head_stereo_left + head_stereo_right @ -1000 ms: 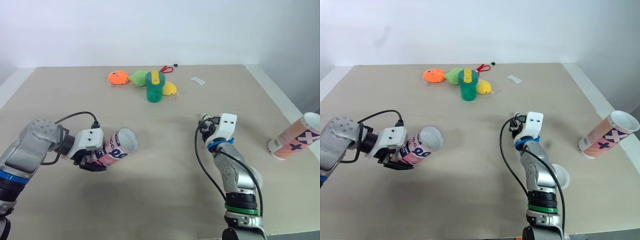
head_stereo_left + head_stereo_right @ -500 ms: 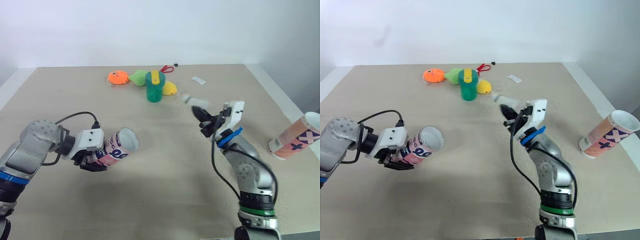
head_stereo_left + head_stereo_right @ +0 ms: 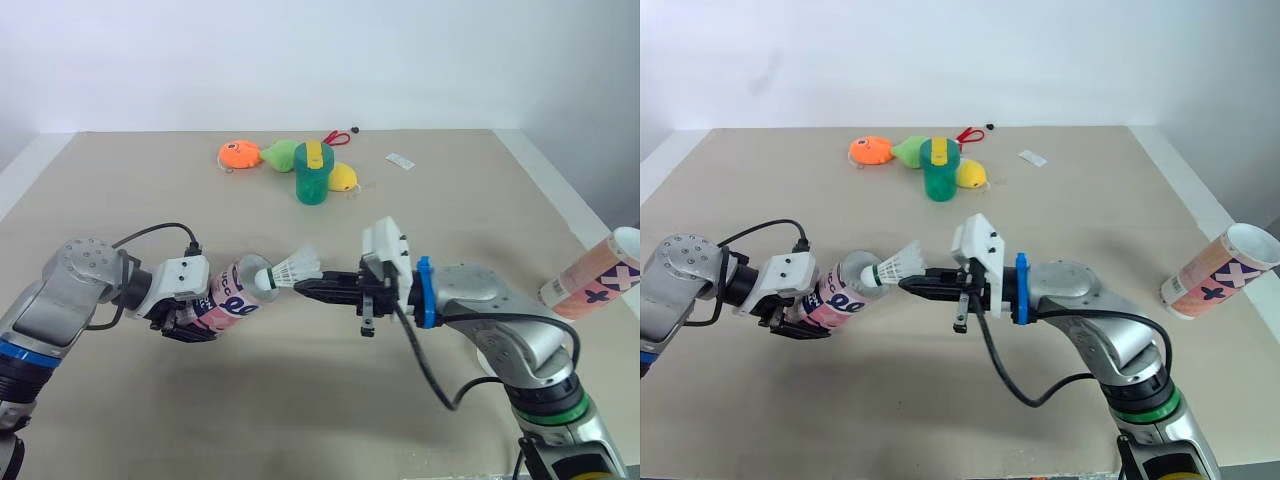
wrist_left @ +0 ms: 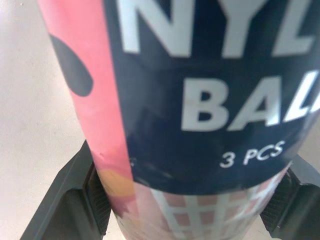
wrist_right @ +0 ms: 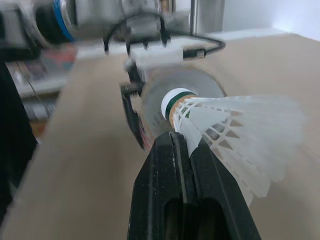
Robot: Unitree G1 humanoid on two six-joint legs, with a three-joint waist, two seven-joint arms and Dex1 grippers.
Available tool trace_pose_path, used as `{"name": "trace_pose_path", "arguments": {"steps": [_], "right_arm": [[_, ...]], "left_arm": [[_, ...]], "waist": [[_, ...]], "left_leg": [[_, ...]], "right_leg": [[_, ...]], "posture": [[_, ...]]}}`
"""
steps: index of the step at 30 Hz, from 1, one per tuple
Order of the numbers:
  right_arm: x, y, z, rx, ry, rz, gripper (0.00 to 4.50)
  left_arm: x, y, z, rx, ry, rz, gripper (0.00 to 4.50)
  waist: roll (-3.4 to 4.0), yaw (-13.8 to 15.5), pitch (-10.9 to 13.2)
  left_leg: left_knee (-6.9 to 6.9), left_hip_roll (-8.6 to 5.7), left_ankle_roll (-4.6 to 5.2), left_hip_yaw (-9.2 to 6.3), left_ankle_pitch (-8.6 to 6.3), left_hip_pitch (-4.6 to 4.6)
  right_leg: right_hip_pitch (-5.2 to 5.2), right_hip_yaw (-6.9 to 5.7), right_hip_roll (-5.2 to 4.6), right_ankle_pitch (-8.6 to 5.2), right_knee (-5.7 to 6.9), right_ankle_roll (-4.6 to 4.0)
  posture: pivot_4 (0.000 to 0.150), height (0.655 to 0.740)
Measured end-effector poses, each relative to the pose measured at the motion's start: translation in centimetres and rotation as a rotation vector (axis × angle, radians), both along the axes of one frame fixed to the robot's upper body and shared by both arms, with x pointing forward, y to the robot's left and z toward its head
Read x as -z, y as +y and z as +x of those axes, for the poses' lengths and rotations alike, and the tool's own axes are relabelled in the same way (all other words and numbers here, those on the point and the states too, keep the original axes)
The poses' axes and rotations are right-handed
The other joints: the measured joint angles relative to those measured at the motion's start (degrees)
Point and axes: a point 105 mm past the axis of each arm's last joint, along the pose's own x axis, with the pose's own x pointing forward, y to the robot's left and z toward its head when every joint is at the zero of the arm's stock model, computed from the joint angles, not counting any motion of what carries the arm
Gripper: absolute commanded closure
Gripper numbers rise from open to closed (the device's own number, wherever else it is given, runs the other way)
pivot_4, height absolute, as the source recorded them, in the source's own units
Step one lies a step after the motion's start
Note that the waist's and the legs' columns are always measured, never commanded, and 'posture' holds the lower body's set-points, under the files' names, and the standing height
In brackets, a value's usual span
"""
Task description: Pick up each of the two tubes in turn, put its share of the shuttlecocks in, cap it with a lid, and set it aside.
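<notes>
The left gripper [image 3: 188,320] has its fingers clamped on the pink-and-navy tube [image 3: 232,295], held tilted, base at the table [image 3: 120,200] top, with its open mouth towards the right gripper [image 3: 303,287]. The right gripper's fingers are pinched on the skirt of the shuttlecock [image 3: 292,269]. Its cork sits at the tube mouth, possibly just inside. The second tube [image 3: 595,285] rests at the table's right edge.

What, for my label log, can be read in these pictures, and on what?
"NYL", cut off at the picture's edge: tube in the left claw.
"BAL", cut off: same tube.
"3 PCS": same tube.
On the other tube: cross marks, no words legible.
On the white tag: too small to read.
</notes>
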Motion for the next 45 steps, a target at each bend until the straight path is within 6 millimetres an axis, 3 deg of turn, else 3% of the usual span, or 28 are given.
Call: {"name": "trace_pose_path", "arguments": {"steps": [2, 6, 10, 13, 17, 20, 24, 30, 36, 45], "right_arm": [[0.5, 0.6, 0.3, -0.021, -0.028, -0.033, 4.45], [-0.1, 2.6, -0.5, -0.130, -0.056, -0.036, 3.02], [-0.5, 2.7, -0.7, -0.149, -0.040, -0.017, 1.74], [-1.7, 2.5, -0.5, -0.158, -0.032, 0.016, 1.74], [-4.6, 0.5, 2.1, -0.088, -0.099, 0.003, 3.12], [-4.4, 0.8, 3.4, -0.088, -0.180, -0.112, 4.43], [-2.4, 3.1, 3.4, -0.168, -0.195, -0.197, 4.43], [-1.1, 7.4, 3.0, -0.284, -0.317, -0.277, 4.43], [0.7, 8.8, 2.4, -0.345, -0.352, -0.337, 4.43], [1.5, 9.6, 2.3, -0.378, -0.417, -0.383, 4.43]], "left_arm": [[0.0, 0.0, 0.0, -0.002, 0.000, 0.000, 1.13], [0.0, 0.0, 0.0, -0.002, -0.001, 0.000, 1.13], [0.0, 0.0, 0.0, -0.003, 0.000, -0.004, 1.13], [0.0, 0.1, 0.0, -0.006, -0.002, -0.006, 1.13], [0.1, 0.1, -0.1, -0.011, -0.006, -0.007, 1.13], [0.0, 0.1, -0.1, -0.009, -0.003, -0.006, 1.13], [0.0, 0.1, -0.1, -0.007, -0.002, -0.008, 1.13], [0.0, -0.1, -0.2, -0.009, -0.010, -0.010, 1.13], [0.2, 0.0, -0.4, -0.028, -0.011, -0.016, 1.13], [0.1, -0.1, -0.4, -0.034, -0.020, -0.017, 1.13]], "waist": [[0.00, 0.0, 0.0], [0.00, 0.0, 0.0], [-0.04, 0.0, 0.0], [-0.04, 0.0, 0.0], [-0.03, 0.0, 0.0], [0.00, 0.0, 0.0], [0.02, 0.0, 0.0], [0.04, 0.1, 0.0], [0.04, 0.1, 0.0], [0.04, 0.0, 0.0]], "left_leg": [[0.00, 0.01, 0.00, 0.01, 0.00, 0.01], [0.00, 0.04, 0.00, 0.00, 0.00, 0.01], [0.00, 0.04, 0.00, -0.03, 0.00, 0.00], [0.00, 0.05, 0.00, -0.03, 0.00, 0.01], [0.00, 0.07, 0.01, 0.06, 0.00, 0.03], [-0.08, 0.09, 0.01, 0.11, 0.00, 0.04], [-0.09, 0.09, 0.01, 0.07, 0.00, 0.02], [-0.03, 0.04, 0.01, 0.08, 0.00, 0.01], [-0.03, 0.06, 0.01, 0.06, 0.00, 0.02], [-0.03, 0.08, 0.01, 0.10, 0.00, 0.06]], "right_leg": [[-0.01, 0.00, 0.01, 0.01, 0.00, -0.01], [-0.01, -0.01, 0.04, 0.03, 0.01, -0.03], [0.02, -0.03, 0.01, 0.05, 0.00, 0.01], [0.01, -0.03, 0.01, 0.05, 0.00, 0.01], [0.00, -0.03, 0.01, 0.07, 0.00, -0.06], [-0.07, -0.03, 0.05, 0.05, 0.00, -0.11], [-0.06, -0.04, 0.06, 0.08, 0.02, 0.01], [-0.03, -0.02, -0.03, 0.06, 0.01, 0.02], [-0.03, -0.06, -0.03, 0.07, 0.02, -0.01], [-0.03, -0.05, -0.01, 0.08, 0.04, -0.05]], "posture": [[0.150, 0.7400], [0.150, 0.7400], [0.150, 0.7400], [0.150, 0.7400], [0.150, 0.7400], [0.150, 0.7400], [0.150, 0.7400], [0.150, 0.7400], [0.150, 0.7400], [0.150, 0.7400]]}}
